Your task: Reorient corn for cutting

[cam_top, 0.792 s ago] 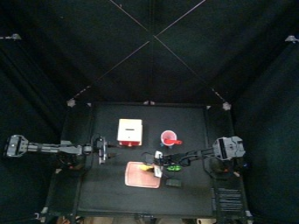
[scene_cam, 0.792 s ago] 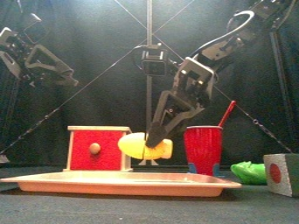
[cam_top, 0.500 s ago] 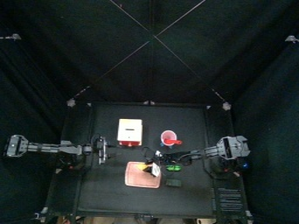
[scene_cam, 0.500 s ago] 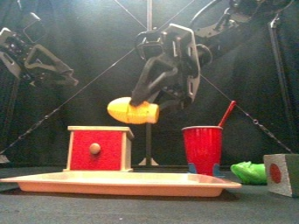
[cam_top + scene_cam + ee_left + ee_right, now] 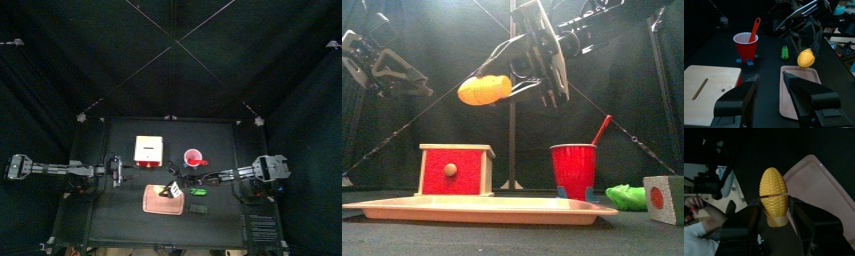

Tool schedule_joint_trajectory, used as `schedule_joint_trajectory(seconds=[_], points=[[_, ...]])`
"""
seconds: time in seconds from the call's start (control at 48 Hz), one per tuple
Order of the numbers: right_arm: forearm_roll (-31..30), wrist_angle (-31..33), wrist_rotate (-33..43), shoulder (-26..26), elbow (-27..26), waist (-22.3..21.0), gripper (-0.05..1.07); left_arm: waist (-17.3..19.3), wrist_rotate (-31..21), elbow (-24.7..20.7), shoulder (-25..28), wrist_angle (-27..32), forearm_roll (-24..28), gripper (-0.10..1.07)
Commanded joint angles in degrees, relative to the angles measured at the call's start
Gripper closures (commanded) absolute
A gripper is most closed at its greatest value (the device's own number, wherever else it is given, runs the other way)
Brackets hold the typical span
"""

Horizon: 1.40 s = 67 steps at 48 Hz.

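The corn (image 5: 485, 89) is a short yellow cob. My right gripper (image 5: 513, 84) is shut on it and holds it high in the air, lying nearly level, well above the pinkish board (image 5: 476, 208). In the right wrist view the corn (image 5: 773, 193) stands between the two jaws of the right gripper (image 5: 775, 209), with the board (image 5: 827, 183) behind it. The left wrist view shows the corn (image 5: 805, 58) hanging over the board (image 5: 799, 92). My left gripper (image 5: 777, 82) is open and empty, resting at the table's left (image 5: 120, 172).
A red-and-white box (image 5: 456, 170) stands behind the board at the left. A red cup (image 5: 575, 170) with a red stick stands at the right. A green object (image 5: 627, 195) and a small box (image 5: 663, 198) lie further right. A person's pale sleeve (image 5: 697, 235) shows past the curtain.
My right gripper has lifted the corn from just above the board to high in the air and kept it nearly level. The left arm has not moved.
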Motion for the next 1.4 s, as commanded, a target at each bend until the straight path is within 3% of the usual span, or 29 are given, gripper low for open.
schedule_joint_trajectory(seconds=[0.0,0.333,0.542,0.812,0.979,1.25,1.375], points=[[3.78,-0.70,-0.09,-3.16,-1.23,-0.35,0.45,0.70,0.09,-2.02,0.09,-0.18,0.18,0.16],[12.74,-12.48,-0.18,-3.43,2.55,0.70,0.45,1.67,-0.44,-1.93,0.09,0.00,-0.53,0.16],[18.98,-22.06,-0.44,-3.08,5.10,4.48,0.45,0.79,-0.44,-1.14,0.09,0.00,-2.99,0.16],[25.14,-34.63,-3.34,-0.79,3.25,10.72,0.45,0.00,-0.44,-0.09,0.09,0.88,-5.71,0.16],[32.96,-40.17,-10.72,1.41,1.05,13.36,0.45,-0.44,-0.44,0.44,0.09,0.88,-7.03,0.16],[51.24,-47.37,-31.46,2.99,-5.98,15.91,0.45,-1.58,-0.44,0.62,0.09,0.88,-8.00,0.16],[61.17,-54.32,-40.17,4.22,-10.02,17.23,0.45,-1.58,-0.44,0.70,0.09,0.88,-8.00,0.16]])
